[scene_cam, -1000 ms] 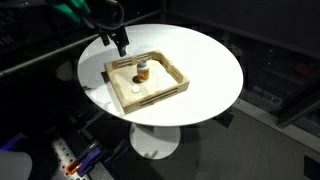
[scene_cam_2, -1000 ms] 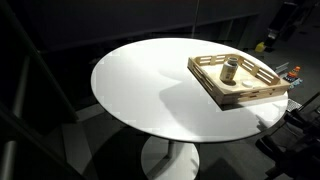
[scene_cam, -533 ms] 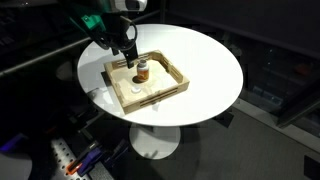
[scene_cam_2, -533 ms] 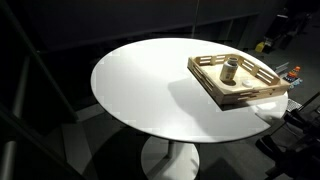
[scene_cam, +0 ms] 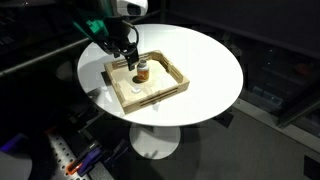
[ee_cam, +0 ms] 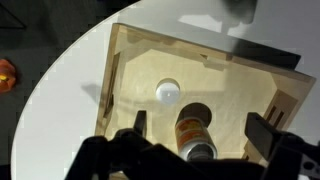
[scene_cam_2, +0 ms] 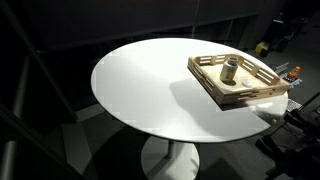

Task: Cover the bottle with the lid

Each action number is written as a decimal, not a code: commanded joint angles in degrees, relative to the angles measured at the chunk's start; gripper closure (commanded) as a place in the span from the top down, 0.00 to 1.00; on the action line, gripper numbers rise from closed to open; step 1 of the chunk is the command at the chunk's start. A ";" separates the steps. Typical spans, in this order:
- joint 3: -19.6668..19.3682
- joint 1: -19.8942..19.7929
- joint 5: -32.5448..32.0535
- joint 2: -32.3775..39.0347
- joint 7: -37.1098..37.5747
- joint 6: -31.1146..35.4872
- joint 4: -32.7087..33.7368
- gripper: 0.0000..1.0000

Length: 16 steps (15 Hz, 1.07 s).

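The small amber bottle [scene_cam: 142, 68] stands upright and uncapped in a wooden tray [scene_cam: 163, 94]. It shows in both exterior views [scene_cam_2: 230, 69]. In the wrist view the bottle [ee_cam: 193, 137] lies between my two spread fingers, seen from above. The round white lid [ee_cam: 167, 92] lies flat on the tray floor, a short way from the bottle; it also shows in an exterior view [scene_cam: 136, 92]. My gripper [scene_cam: 128, 57] hangs above the tray's left part, beside the bottle. The gripper [ee_cam: 202, 125] is open and empty.
The tray [ee_cam: 200, 48] has raised slatted walls all round and sits on a round white table [scene_cam: 205, 60], toward one side [scene_cam_2: 140, 90]. Dark floor and clutter surround the table. An orange object [ee_cam: 6, 73] lies beyond the table edge.
The gripper has moved over the tray and come down next to the bottle. In the last half second it moved a little lower. Bottle and lid have not moved.
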 commanded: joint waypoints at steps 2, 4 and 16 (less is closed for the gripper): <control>0.05 -0.40 -0.02 6.74 -3.18 6.06 1.33 1.00; 0.11 -0.41 0.20 9.71 -4.40 8.58 1.85 1.00; 1.10 -1.84 0.11 23.39 -8.77 21.53 4.84 1.00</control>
